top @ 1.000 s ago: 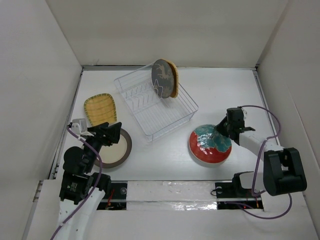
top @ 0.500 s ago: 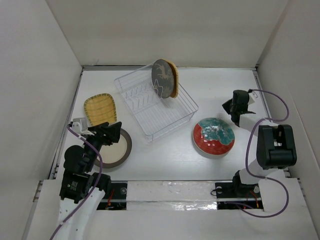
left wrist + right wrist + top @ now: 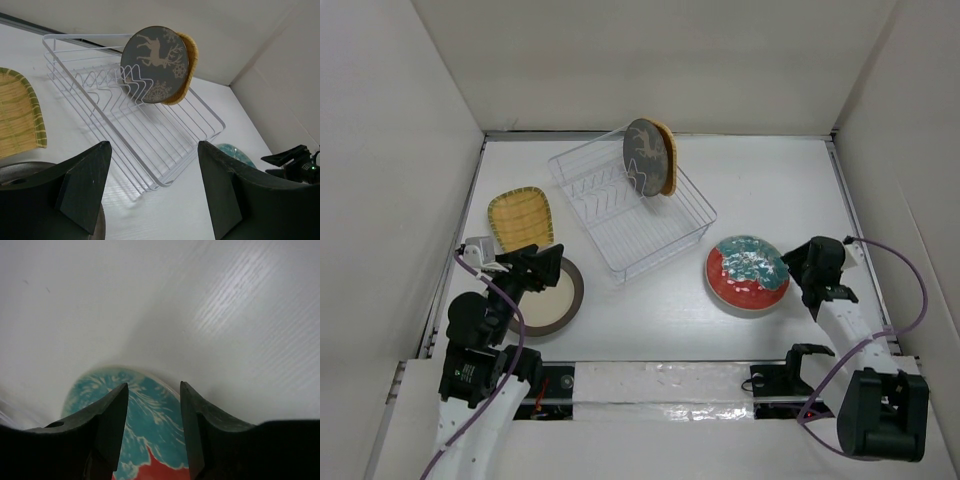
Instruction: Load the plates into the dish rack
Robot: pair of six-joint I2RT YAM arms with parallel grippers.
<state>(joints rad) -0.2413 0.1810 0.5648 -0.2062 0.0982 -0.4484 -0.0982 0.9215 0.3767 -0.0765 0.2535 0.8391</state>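
The dish rack [image 3: 638, 212] stands mid-table with the dark grey plate [image 3: 641, 157] and the orange plate [image 3: 668, 160] upright on their edges at its far end. In the left wrist view both plates, the dark grey [image 3: 155, 64] and the orange [image 3: 189, 62], show in the rack [image 3: 150, 127]. The red-rimmed teal plate [image 3: 747, 275] lies flat on the table. My right gripper [image 3: 796, 266] is open at its right edge, and the plate [image 3: 150, 440] shows between the fingers. My left gripper [image 3: 546, 266] hangs open and empty over the brown-rimmed cream plate [image 3: 558, 297]. The yellow ribbed plate [image 3: 521, 219] lies behind it.
White walls close in the table on the left, right and back. The right gripper [image 3: 295, 160] shows at the far right of the left wrist view, beside the teal plate [image 3: 235, 150]. A raised white ledge runs along the near edge by the arm bases.
The right gripper let the teal plate down flat, swung away to the back right, then came back to the plate's right edge with its jaws open. The left arm has not moved.
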